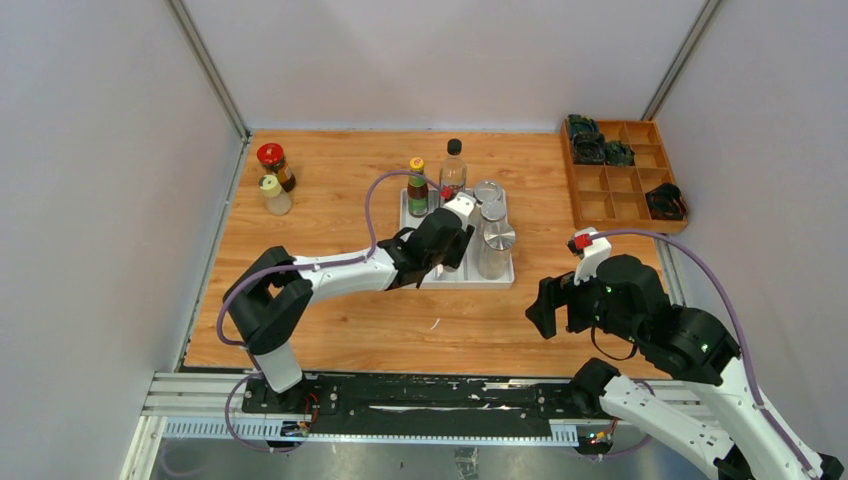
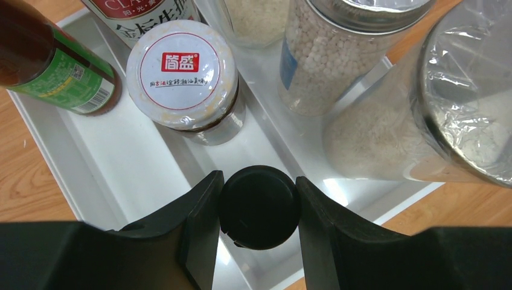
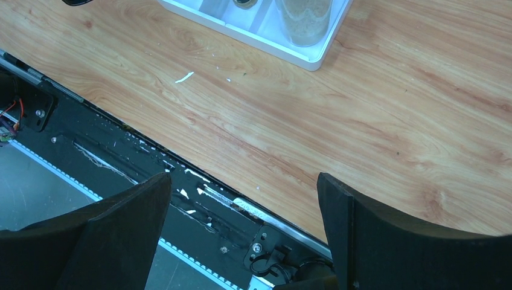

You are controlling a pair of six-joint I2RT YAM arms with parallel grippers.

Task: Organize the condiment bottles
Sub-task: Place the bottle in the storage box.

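Between the left claw's [image 2: 257,180] black fingers sits a small round black-capped bottle [image 2: 258,211], pinched at the cap from both sides, upright at the white plastic tray's [image 2: 102,151] near rim. Just beyond stands a white-lidded jar [image 2: 181,72]. Silver-lidded clear jars [image 2: 338,54] crowd the right, so straight down looks safest. The right claw [image 3: 243,181] gapes empty over the wooden table's [image 3: 392,109] near edge; a red-lidded jar [image 1: 271,155] and pale shaker [image 1: 274,193] wait at its far left corner.

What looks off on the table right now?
A small white scrap lies on the wood in front of the white tray. The red-lidded jar and a pale-capped shaker stand apart at the far-left corner, outside the tray. Nothing looks tipped.
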